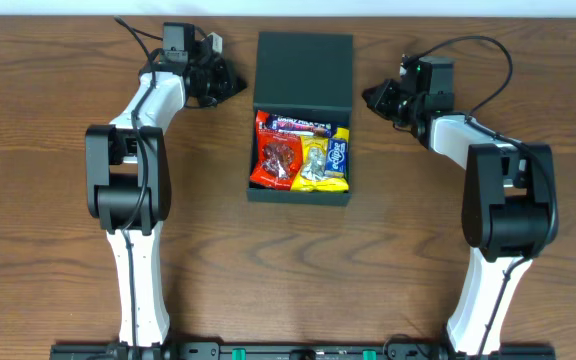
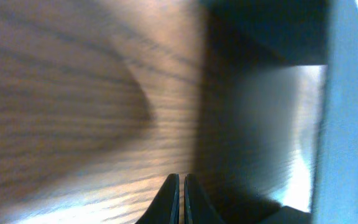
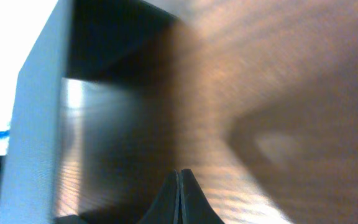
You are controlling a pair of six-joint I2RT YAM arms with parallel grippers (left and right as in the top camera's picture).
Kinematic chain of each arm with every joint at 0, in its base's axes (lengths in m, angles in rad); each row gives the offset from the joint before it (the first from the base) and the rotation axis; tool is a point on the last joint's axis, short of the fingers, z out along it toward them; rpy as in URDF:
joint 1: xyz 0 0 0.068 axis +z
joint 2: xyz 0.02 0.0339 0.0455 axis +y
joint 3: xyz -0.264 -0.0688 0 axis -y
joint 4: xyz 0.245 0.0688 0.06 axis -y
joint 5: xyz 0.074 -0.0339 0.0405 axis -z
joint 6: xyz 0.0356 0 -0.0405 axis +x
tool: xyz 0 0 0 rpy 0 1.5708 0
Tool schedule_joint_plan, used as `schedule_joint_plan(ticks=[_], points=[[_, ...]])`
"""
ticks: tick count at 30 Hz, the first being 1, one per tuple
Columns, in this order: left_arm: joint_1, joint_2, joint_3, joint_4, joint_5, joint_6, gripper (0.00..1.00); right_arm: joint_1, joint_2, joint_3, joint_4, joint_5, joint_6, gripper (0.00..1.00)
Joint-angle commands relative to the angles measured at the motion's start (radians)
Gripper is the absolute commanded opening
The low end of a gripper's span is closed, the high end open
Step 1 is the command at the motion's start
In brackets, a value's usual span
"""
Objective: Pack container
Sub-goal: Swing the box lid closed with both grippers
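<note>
The dark teal container [image 1: 301, 195] stands open at the table's middle. Its flat lid [image 1: 304, 68] is tilted up toward the far side. Inside lie a red packet [image 1: 278, 158], a yellow packet [image 1: 314, 165], a yellow-blue packet [image 1: 339, 152] and a dark bar [image 1: 298, 125]. My left gripper [image 1: 240, 84] is shut and empty just left of the lid. In the left wrist view the shut gripper [image 2: 181, 177] points at the lid's edge [image 2: 344, 112]. My right gripper [image 1: 368, 97] is shut and empty just right of the lid. In the right wrist view the shut gripper [image 3: 179, 172] faces the lid [image 3: 39, 118].
The wooden table [image 1: 58, 250] runs all round the box. The two arm bases [image 1: 128, 180] [image 1: 508, 200] stand left and right of it. Cables [image 1: 138, 35] trail behind the left wrist.
</note>
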Motion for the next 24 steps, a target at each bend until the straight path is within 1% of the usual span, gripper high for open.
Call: schedule_joint_plan(ticks=[1,5,7,11,14,15,18,20,22,24], points=[[0.005,0.025,0.023,0.021,0.078,-0.043,0.06,0.011,0.023,0.019,0.02,-0.043,0.014,0.02],[0.001,0.035,0.023,0.061,0.13,-0.055,0.06,0.032,0.035,0.02,0.072,-0.082,0.015,0.02],[-0.005,0.035,0.023,0.093,0.16,-0.074,0.06,0.041,0.045,0.02,0.106,-0.105,0.045,0.02],[-0.016,0.035,0.023,0.162,0.235,-0.083,0.06,0.042,0.055,0.026,0.188,-0.193,0.053,0.02],[-0.019,0.035,0.027,0.175,0.295,-0.081,0.06,0.039,0.055,0.049,0.208,-0.269,0.044,0.02],[-0.019,0.035,0.033,0.175,0.332,-0.074,0.06,0.033,0.055,0.068,0.218,-0.326,0.023,0.02],[0.002,0.035,0.075,0.174,0.453,-0.049,0.06,0.011,0.054,0.138,0.222,-0.47,0.01,0.02],[0.015,0.034,0.113,0.167,0.525,-0.049,0.06,0.008,0.048,0.183,0.21,-0.514,0.01,0.01],[0.026,0.024,0.14,0.167,0.566,-0.048,0.06,0.008,0.034,0.216,0.187,-0.529,0.008,0.02],[0.034,-0.001,0.152,0.166,0.571,-0.048,0.06,0.01,0.011,0.236,0.155,-0.536,-0.002,0.02]])
